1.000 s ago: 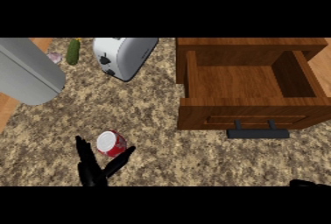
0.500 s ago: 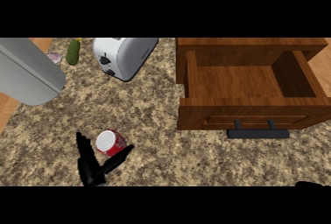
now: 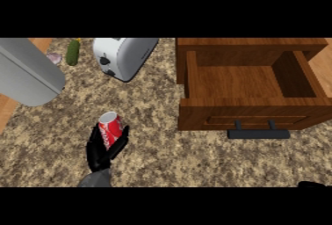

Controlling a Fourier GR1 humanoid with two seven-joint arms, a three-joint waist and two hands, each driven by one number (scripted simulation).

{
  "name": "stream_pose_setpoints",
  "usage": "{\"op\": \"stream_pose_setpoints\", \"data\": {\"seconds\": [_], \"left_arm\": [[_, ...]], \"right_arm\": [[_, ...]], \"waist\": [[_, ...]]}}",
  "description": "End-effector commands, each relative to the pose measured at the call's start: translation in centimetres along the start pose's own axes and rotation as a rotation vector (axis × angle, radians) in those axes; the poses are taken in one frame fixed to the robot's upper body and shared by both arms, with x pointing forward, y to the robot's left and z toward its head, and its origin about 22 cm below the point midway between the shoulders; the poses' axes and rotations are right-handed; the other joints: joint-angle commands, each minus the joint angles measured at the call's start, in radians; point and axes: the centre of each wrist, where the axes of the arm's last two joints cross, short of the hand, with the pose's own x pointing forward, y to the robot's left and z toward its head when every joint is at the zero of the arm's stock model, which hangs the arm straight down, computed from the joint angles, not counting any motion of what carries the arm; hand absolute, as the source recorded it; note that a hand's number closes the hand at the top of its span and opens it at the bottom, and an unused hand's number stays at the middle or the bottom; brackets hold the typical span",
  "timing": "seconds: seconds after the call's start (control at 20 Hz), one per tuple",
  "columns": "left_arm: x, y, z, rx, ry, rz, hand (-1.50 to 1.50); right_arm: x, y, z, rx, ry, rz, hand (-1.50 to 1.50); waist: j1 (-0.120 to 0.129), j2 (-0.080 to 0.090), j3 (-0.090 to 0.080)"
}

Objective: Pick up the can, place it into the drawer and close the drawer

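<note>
A red can (image 3: 110, 126) with a silver top is tilted over the speckled counter, left of centre. My left hand (image 3: 100, 153) comes up from the lower edge and curls round the can's lower half, fingers on its left and thumb on its right. The wooden drawer (image 3: 246, 109) stands pulled open at the right, its inside bare, with a dark handle (image 3: 259, 133) on its front. Only a black sliver of my right hand (image 3: 315, 184) shows at the lower right corner.
A white toaster (image 3: 123, 55) lies at the back, with a green cucumber (image 3: 73, 51) and a small pinkish item (image 3: 54, 58) to its left. A large grey rounded body (image 3: 26, 72) fills the back left. Bare counter (image 3: 168, 158) lies between the can and the drawer.
The can has moved up the view, away from the lower edge, with my left hand curled round it. The drawer has not moved.
</note>
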Motion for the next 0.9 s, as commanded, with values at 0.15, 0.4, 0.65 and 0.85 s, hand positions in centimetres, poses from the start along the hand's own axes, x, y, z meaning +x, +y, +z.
{"op": "stream_pose_setpoints", "data": {"seconds": [0.15,0.4,0.65,0.85], "left_arm": [[0.1,-1.8,-1.5,-0.065,-0.023,0.054,1.5],[2.5,-1.8,-5.5,-0.326,-0.022,0.003,1.5],[6.0,-2.0,-9.1,-0.517,-0.052,0.026,1.5],[6.8,-6.4,-8.9,-0.53,-0.074,0.088,1.5]], "right_arm": [[0.9,-0.6,-1.0,-0.019,-0.004,0.011,-1.5],[0.1,-0.1,-0.7,0.007,-0.022,0.012,-1.5],[1.9,0.1,-0.8,-0.014,-0.038,0.021,-1.5],[1.1,0.7,0.6,-0.006,-0.03,0.022,-1.5]], "waist": [[-0.003,0.002,-0.001],[-0.019,0.006,-0.002],[-0.01,0.003,-0.002],[-0.012,0.003,-0.001]]}}
